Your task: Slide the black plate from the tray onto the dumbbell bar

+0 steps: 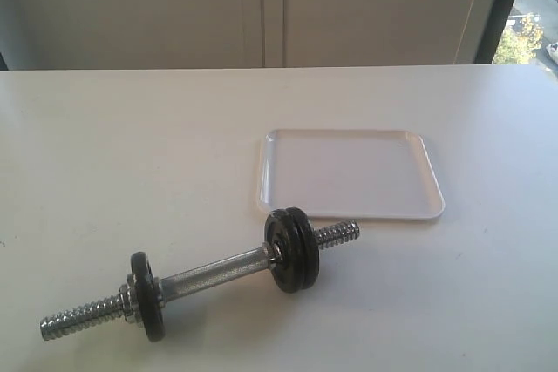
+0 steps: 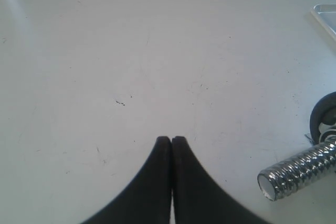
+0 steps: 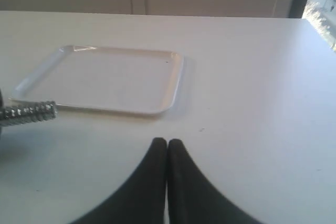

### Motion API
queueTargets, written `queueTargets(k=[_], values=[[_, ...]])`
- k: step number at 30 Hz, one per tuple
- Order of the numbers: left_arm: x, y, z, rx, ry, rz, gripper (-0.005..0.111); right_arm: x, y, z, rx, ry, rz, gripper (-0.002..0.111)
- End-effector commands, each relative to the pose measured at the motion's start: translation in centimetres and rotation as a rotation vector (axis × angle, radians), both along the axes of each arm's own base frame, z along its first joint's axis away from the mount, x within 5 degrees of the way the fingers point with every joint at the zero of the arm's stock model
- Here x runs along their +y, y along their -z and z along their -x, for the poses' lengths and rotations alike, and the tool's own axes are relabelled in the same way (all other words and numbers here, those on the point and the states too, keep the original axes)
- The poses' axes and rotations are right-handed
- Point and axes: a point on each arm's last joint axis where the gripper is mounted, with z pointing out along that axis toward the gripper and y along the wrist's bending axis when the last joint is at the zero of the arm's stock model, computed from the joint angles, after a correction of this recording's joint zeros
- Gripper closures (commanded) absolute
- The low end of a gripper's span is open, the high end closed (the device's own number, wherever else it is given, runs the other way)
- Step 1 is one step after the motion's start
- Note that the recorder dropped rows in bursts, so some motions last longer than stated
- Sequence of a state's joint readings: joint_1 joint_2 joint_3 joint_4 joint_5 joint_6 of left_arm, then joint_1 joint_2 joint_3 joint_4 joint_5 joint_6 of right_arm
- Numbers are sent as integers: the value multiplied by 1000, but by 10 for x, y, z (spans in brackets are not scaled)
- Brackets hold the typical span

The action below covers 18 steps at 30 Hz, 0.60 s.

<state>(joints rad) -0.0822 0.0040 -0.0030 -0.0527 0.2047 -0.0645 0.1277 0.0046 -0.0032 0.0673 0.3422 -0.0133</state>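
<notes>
Our left gripper (image 2: 171, 139) has its two dark fingers pressed tip to tip with nothing between them, and it hangs over the white table (image 1: 131, 145) near the left threaded end of the dumbbell bar (image 1: 218, 269). The bar lies flat on the table at a slant, its left end nearer the exterior camera. Just inside that left thread a black disc (image 1: 146, 296) stands upright on the bar against a collar. Past the bar's smooth chrome middle, the black plate (image 1: 292, 250) is on the bar's right part, also upright. It looks thicker than the left disc, and we cannot tell whether it is one disc or two pressed together. A short threaded stub sticks out beyond it. The tray (image 1: 349, 176) lies just beside the bar's right tip, with its near rim facing that stub. Our right gripper (image 3: 167, 141) is off to the right of the bar's right end, with its fingers likewise closed together and gripping nothing.
</notes>
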Motion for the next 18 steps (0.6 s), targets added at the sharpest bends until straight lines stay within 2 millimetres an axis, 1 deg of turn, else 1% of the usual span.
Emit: queueTargets(k=[1,4,10,18], values=[[0,1,0,-3,-3,4,107,-3,0,0,-20,9,97,108],[0,1,0,-3,-3,4,107,-4,0,0,-21,27,97,108],[0,1,0,-3,-3,4,107,-9,0,-1,-17,119,98,108],[0,1,0,-3,-3,4,107,-9,0,-1,-17,119,98,108]])
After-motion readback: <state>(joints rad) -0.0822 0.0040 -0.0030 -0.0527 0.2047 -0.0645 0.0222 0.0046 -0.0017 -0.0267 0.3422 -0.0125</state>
